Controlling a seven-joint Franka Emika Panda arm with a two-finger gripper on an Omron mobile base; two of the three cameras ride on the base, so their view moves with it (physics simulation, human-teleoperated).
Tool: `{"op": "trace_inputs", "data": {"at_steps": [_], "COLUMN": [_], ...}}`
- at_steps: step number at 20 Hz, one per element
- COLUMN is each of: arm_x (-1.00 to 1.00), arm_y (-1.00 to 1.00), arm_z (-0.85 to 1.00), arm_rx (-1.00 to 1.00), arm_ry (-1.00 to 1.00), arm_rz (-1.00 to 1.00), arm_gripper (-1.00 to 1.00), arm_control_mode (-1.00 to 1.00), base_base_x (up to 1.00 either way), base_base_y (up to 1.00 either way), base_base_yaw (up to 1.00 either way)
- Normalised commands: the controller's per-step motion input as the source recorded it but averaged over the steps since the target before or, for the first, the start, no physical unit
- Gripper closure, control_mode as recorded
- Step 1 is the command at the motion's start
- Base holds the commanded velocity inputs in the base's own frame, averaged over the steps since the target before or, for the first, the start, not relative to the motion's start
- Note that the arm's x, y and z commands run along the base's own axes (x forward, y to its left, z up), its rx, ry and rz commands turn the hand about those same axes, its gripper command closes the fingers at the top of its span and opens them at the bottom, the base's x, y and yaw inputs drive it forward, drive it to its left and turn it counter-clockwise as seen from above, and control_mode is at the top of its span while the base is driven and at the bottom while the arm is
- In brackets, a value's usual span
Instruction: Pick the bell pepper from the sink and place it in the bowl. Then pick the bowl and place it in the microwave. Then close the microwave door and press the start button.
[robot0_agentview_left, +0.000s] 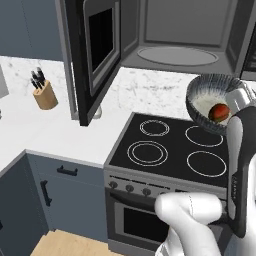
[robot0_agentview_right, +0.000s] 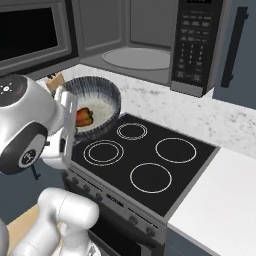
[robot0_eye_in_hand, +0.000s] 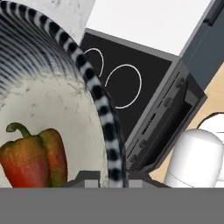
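Observation:
My gripper (robot0_eye_in_hand: 114, 177) is shut on the rim of the speckled blue-grey bowl (robot0_eye_in_hand: 94, 87), one finger inside and one outside. The orange-red bell pepper (robot0_eye_in_hand: 30, 159) lies on the bowl's pale inside. The bowl (robot0_agentview_left: 210, 79) with the pepper (robot0_agentview_left: 219, 112) hangs tilted above the stove's back burners, below the front of the open microwave (robot0_agentview_left: 180, 30). The microwave door (robot0_agentview_left: 92, 55) stands swung out to the left. From the right base view the bowl (robot0_agentview_right: 107, 87), the pepper (robot0_agentview_right: 84, 117) and the gripper (robot0_agentview_right: 69, 117) sit left of the microwave's button panel (robot0_agentview_right: 195, 40). The sink is out of view.
A black four-burner stove (robot0_agentview_left: 170, 145) with front knobs lies under the bowl. A knife block (robot0_agentview_left: 45, 95) stands on the white counter (robot0_agentview_left: 50, 135) at the left. More white counter (robot0_agentview_right: 220, 200) runs right of the stove. The microwave's round turntable (robot0_agentview_right: 137, 57) is bare.

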Motion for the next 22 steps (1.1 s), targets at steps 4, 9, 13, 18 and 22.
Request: {"op": "trace_inputs", "data": {"at_steps": [4, 9, 13, 18, 22], "arm_x": [0.0, 0.07, 0.22, 0.48, 0.69], "arm_y": [0.0, 0.0, 0.0, 0.0, 0.0], "arm_z": [0.56, 0.48, 0.65, 0.54, 0.26], "arm_rx": [-0.01, 0.0, 0.0, 0.0, 0.0], "arm_ry": [-0.15, -0.16, -0.05, 0.07, 0.19], "arm_rz": [0.0, 0.0, 0.0, 0.0, 0.0], "arm_gripper": [1.0, 1.0, 1.0, 1.0, 1.0], "arm_control_mode": [-1.0, -1.0, -1.0, -1.0, -1.0], "base_base_x": [0.0, 0.0, 0.0, 0.0, 0.0], "base_base_y": [0.0, 0.0, 0.0, 0.0, 0.0], "base_base_yaw": [0.0, 0.0, 0.0, 0.0, 0.0]}}
